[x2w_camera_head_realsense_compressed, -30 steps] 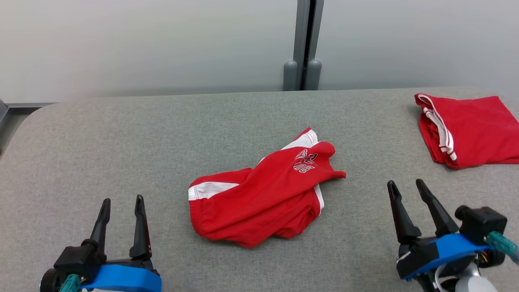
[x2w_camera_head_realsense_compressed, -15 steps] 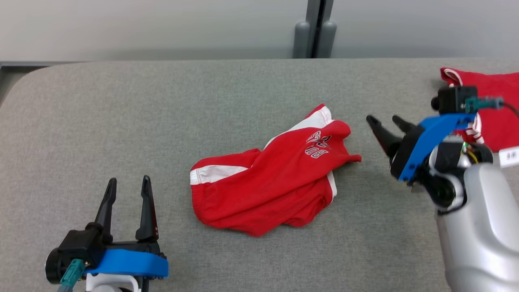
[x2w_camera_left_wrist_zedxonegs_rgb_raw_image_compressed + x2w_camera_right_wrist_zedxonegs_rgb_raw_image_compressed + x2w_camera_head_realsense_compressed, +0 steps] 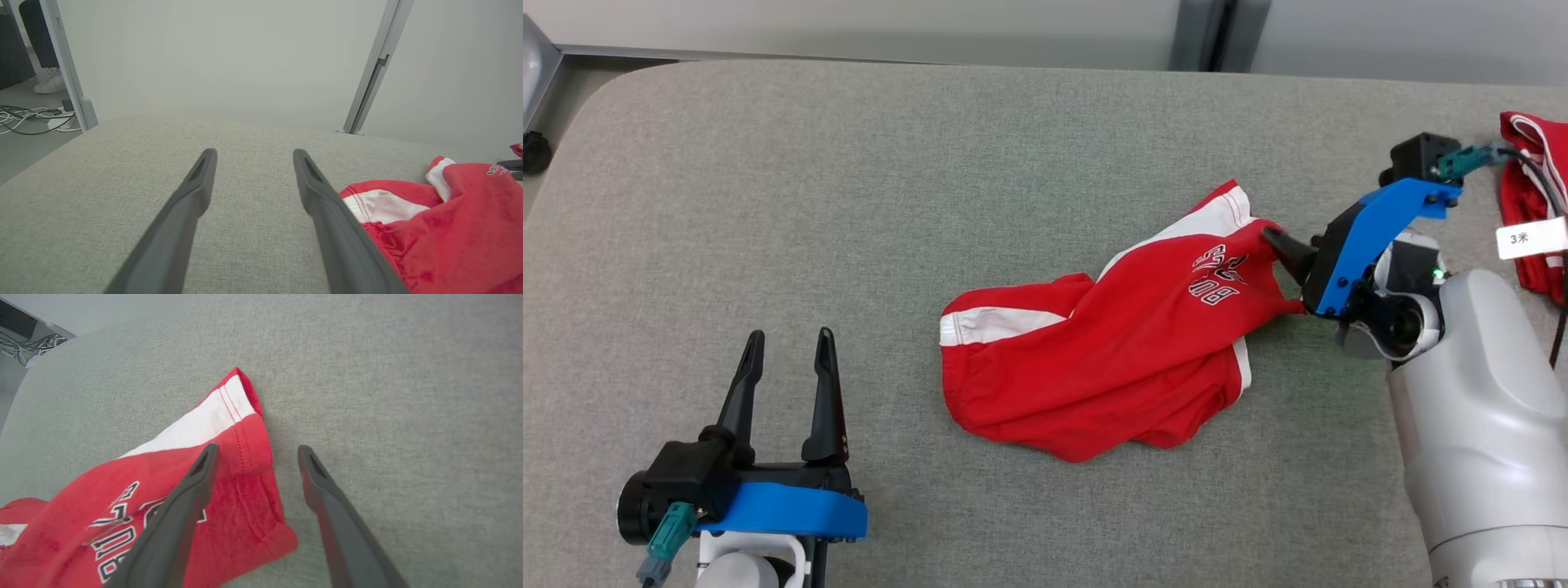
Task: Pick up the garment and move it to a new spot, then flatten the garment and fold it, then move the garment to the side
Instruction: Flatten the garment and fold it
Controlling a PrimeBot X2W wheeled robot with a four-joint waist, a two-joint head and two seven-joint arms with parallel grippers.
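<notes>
Left gripper (image 3: 791, 333): near the front left corner of the grey padded tabletop (image 3: 931, 163). Fingers spread wide and pointing toward the far edge. Nothing between them; the left wrist view (image 3: 253, 153) shows bare grey cover in the gap. Clear of the cloth, touching nothing.

Garment (image 3: 1111, 359): red shorts with white side stripes and white lettering, crumpled at about the middle of the tabletop, a little toward the right edge. One white-striped end points toward the left edge, and a white-banded leg hem points toward the far right. In the left wrist view the nearer end (image 3: 449, 228) lies just beside that gripper's right-hand finger, not touching it.

Right gripper (image 3: 1278, 245): at the garment's right-hand end, fingers aimed toward the left edge. Jaws wide apart, not pinched. In the right wrist view (image 3: 257, 448) the finger on that view's left lies over the red cloth (image 3: 245, 477) by the lettering, and the other is over bare grey cover. The leg hem runs up between them. Cannot tell whether either finger presses on the fabric. Cloth not lifted.

Second red garment (image 3: 1523, 163): folded, at the right edge, partly behind the right arm's cable and a white tag (image 3: 1531, 238).
</notes>
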